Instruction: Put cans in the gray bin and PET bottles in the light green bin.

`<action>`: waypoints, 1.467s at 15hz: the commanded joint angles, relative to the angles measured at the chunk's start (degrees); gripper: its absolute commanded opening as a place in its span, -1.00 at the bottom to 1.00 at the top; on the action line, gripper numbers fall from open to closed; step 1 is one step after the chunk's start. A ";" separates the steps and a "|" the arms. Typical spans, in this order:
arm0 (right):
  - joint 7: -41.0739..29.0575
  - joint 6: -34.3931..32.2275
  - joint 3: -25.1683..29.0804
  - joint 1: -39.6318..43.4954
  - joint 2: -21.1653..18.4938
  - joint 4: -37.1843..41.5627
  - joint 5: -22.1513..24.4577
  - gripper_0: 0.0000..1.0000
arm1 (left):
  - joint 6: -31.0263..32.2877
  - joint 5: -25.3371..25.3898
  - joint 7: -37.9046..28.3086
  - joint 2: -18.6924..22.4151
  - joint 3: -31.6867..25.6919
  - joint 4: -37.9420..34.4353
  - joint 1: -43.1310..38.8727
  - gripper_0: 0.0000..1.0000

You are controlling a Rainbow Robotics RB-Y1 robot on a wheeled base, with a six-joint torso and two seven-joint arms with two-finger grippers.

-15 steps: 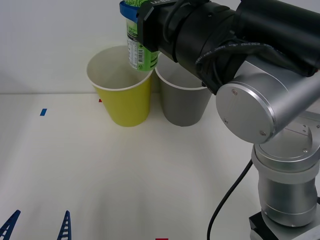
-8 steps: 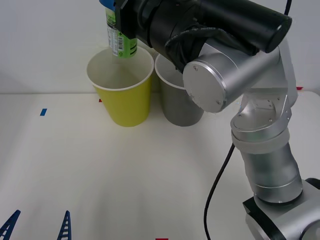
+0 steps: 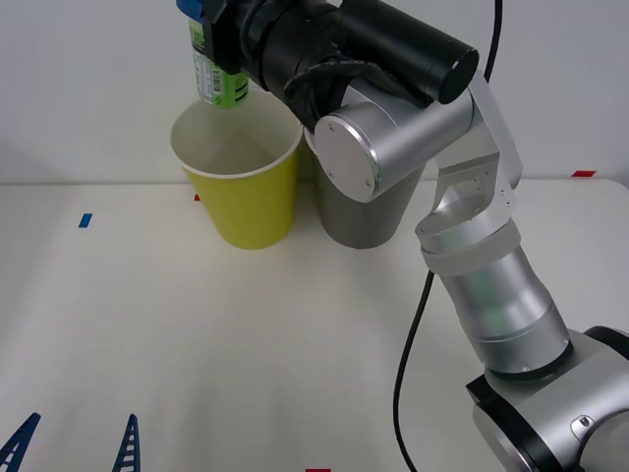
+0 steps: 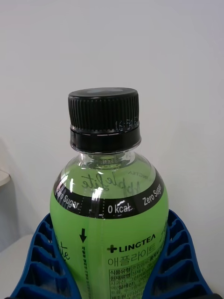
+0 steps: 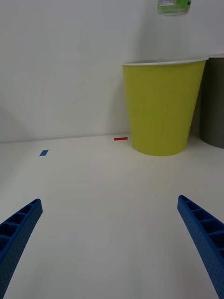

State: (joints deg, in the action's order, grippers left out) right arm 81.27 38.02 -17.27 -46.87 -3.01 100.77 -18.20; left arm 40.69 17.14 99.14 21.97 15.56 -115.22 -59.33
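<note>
Right gripper: the right gripper [image 3: 204, 18] reaches across from the robot's right side and sits high above the table, over the open mouth of the light green bin; its blue ribbed fingers [image 4: 44, 261] are clamped on either side of the bottle's body
Bottle: the PET bottle [image 3: 216, 71] is small and bright green, with a black screw cap [image 4: 104, 119] and a green-and-white printed label; it hangs in the air over the light green bin, its lower end above the rim and not touching it; seen from the right wrist, the bottle [image 4: 109, 224] sits between the two blue fingers with the cap clear of them
Light green bin: the light green bin [image 3: 248, 202] stands upright on the white table [image 3: 246, 344], near the back wall, with a white rim and a pale inside
Gray bin: the gray bin [image 3: 366, 211] stands upright just beside the light green bin, on the robot's right of it, partly hidden behind the right arm
Left gripper: the left gripper [image 3: 74, 444] hovers above the near edge of the table, well apart from both bins, its two blue fingers [image 5: 18, 229] spread apart and holding nothing
Table marks: a small blue tape mark [image 3: 85, 220] and a small red tape mark [image 5: 120, 138] lie on the table near the light green bin
</note>
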 commanded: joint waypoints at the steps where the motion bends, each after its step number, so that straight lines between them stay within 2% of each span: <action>1: 0.29 -2.86 -0.04 -1.73 0.81 -4.26 0.88 -0.98 | 0.00 0.00 0.00 0.00 0.00 0.00 0.00 1.00; 4: 0.21 -3.57 -0.04 -2.61 1.34 -6.37 2.55 -0.96 | 0.00 0.00 0.00 0.00 0.00 0.00 0.00 1.00; 17: 0.21 -3.66 -0.04 -2.61 2.04 -6.37 3.69 -1.00 | 0.00 0.00 0.00 0.00 0.00 0.00 0.00 1.00; 18: 0.03 -3.66 -0.04 -2.61 2.13 -6.29 4.22 -0.61 | 0.00 0.00 0.00 0.00 0.00 0.00 0.00 1.00; 19: -0.06 -3.66 -0.04 -2.61 2.22 -6.37 4.40 1.00 | 0.00 0.00 0.00 0.00 0.00 0.00 0.00 1.00; 22: 0.12 -3.66 -0.04 -2.61 2.75 -6.37 4.48 1.00 | 0.00 0.00 0.00 0.00 0.00 0.00 0.00 1.00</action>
State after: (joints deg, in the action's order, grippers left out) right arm 81.20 34.38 -17.31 -49.46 -0.48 94.40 -13.78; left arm 40.69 17.14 99.14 21.97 15.56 -115.22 -59.33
